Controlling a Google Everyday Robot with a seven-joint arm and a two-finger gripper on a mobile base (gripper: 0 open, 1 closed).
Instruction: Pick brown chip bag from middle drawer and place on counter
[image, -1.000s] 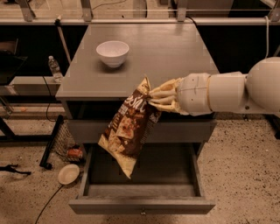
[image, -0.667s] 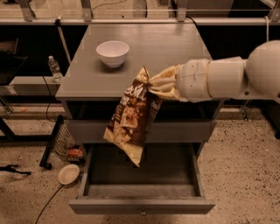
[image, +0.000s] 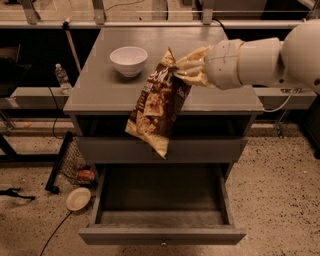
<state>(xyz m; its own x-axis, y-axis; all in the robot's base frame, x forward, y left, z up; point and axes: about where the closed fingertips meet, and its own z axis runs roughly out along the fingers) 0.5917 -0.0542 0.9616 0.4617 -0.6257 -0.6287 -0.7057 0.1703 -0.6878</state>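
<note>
The hand (image: 184, 70), pinching the brown chip bag (image: 157, 107), has risen over the bench (image: 100, 90) edge. Below, the middle drawer (image: 162, 232) gapes.

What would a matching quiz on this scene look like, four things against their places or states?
Things: 1 brown chip bag; 2 white bowl; 3 middle drawer; 4 tool.
States: A pulled open; B standing on the counter; C hanging in the air by its top end; D pinched shut on the bag, above the counter.
Pairs: 1-C; 2-B; 3-A; 4-D.
</note>
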